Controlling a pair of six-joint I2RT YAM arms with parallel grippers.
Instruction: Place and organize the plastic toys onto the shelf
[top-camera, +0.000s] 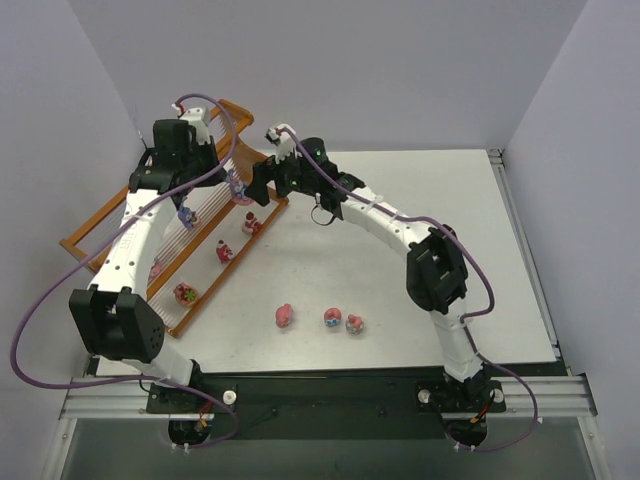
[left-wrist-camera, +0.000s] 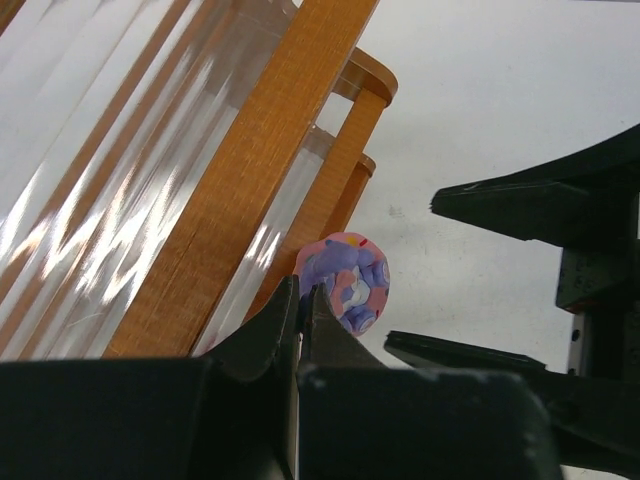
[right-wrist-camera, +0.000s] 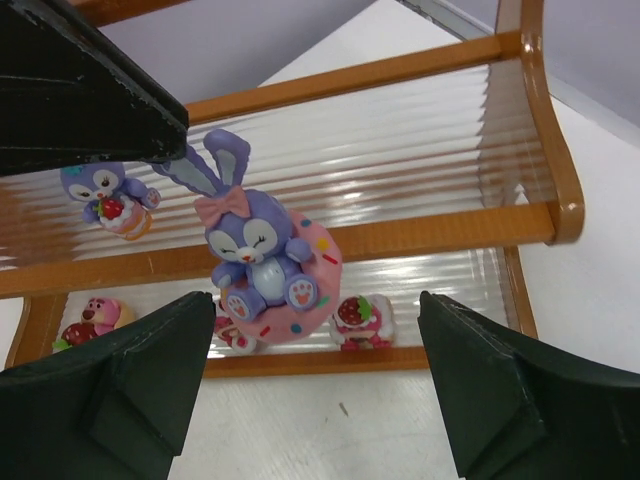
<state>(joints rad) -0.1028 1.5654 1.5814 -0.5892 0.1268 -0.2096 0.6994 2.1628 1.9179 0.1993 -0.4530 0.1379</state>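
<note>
The shelf (top-camera: 100, 215) stands at the back left, also seen in the left wrist view (left-wrist-camera: 250, 170) and the right wrist view (right-wrist-camera: 400, 235). My left gripper (top-camera: 237, 183) (left-wrist-camera: 305, 300) is shut on a purple bunny on a pink donut (left-wrist-camera: 345, 280) (right-wrist-camera: 265, 265), held by its ear in front of the tiers. My right gripper (top-camera: 263, 188) (right-wrist-camera: 315, 300) is open, its fingers (right-wrist-camera: 130, 380) on either side of the toy without touching it. Several toys sit on the tiers (top-camera: 224, 252) (right-wrist-camera: 362, 318) (right-wrist-camera: 105, 200). Three toys (top-camera: 285, 316) (top-camera: 332, 319) (top-camera: 354, 323) lie on the table.
The right gripper's black fingers (left-wrist-camera: 520, 205) show close to the left gripper in the left wrist view. Purple cables loop off both arms. Grey walls stand close behind and left of the shelf.
</note>
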